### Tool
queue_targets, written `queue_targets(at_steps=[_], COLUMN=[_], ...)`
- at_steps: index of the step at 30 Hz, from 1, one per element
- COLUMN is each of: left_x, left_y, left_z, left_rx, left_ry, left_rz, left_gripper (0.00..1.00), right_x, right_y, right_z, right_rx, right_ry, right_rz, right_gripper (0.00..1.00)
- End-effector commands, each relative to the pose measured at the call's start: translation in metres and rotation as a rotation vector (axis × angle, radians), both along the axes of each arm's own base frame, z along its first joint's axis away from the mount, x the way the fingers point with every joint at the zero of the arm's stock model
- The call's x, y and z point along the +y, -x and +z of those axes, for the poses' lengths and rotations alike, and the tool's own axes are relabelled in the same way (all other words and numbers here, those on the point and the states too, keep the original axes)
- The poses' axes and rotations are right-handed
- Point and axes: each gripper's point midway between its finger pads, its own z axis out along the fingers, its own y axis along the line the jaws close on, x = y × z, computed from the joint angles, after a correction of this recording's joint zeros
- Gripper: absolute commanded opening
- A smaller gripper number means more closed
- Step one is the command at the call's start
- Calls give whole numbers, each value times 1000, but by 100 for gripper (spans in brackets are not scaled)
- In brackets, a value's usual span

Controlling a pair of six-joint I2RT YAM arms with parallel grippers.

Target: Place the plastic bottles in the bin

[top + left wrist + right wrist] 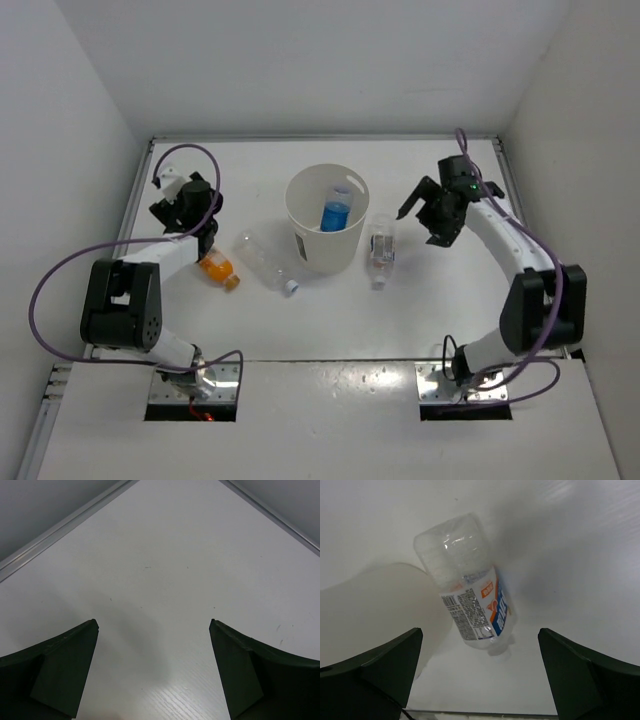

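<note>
My left gripper (154,625) wide open over table (165,555); right gripper (480,631) wide, empty, above clear bottle (470,595) just right of bin (322,252); blue bottle (336,212) inside bin

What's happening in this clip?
The right arm is putting bottles into the bin. The blue bottle is already inside. Three lie on the table: the orange bottle and left clear bottle on one side of the bin, the right clear bottle on the other. Both grippers are open and empty; the right gripper hangs above the right clear bottle, the left gripper near the orange one.
</note>
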Motion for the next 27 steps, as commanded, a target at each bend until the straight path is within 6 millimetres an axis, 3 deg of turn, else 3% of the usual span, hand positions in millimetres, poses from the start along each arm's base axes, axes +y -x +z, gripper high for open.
queue_targets(at_steps=[1,5,9,15,16,19,20,21,22,23,24,25,26,27], left_x=[-1,7,15,40,45,50,16,-5,-20,-45,-46,-41,-61,-64], left_y=[-12,-6,-1,15,11,4,-29,-41,-54,-53,-51,-54,-52,-51], left_z=[12,11,12,12,22,24,26,23,37,48,44,52,55,55], left_rx=[-39,-19,-4,37,12,104,91,79,18,-47,-51,-111,-142,-140], left_ry=[23,11,-28,-70,-72,-90,-5,27,20,53,99,129,164,156], left_rz=[-16,39,73,187,206,103,-191,-386,-559,-693,-671,-653,-756,-777], left_gripper=[100,100,100,100,100,100,100,100,100,100,100,100,100,100], right_x=[35,44,50,60,60,62,63,63,63,65,65,67,66,66], right_y=[-25,-30,-26,-19,-18,-14,-12,-12,-10,-12,-12,-10,-9,-9], right_z=[8,-4,-44,-76,-81,-92,-99,-99,-104,-104,-104,-109,-112,-112], right_rx=[-86,-84,35,108,120,149,172,172,188,189,189,203,211,212], right_ry=[-129,-140,-137,-138,-134,-128,-135,-135,-135,-146,-146,-154,-150,-150], right_rz=[158,199,234,271,278,294,296,296,295,300,300,302,310,310], right_gripper=[100,100,100,100,100,100,100,100,100,100,100,100,100,100])
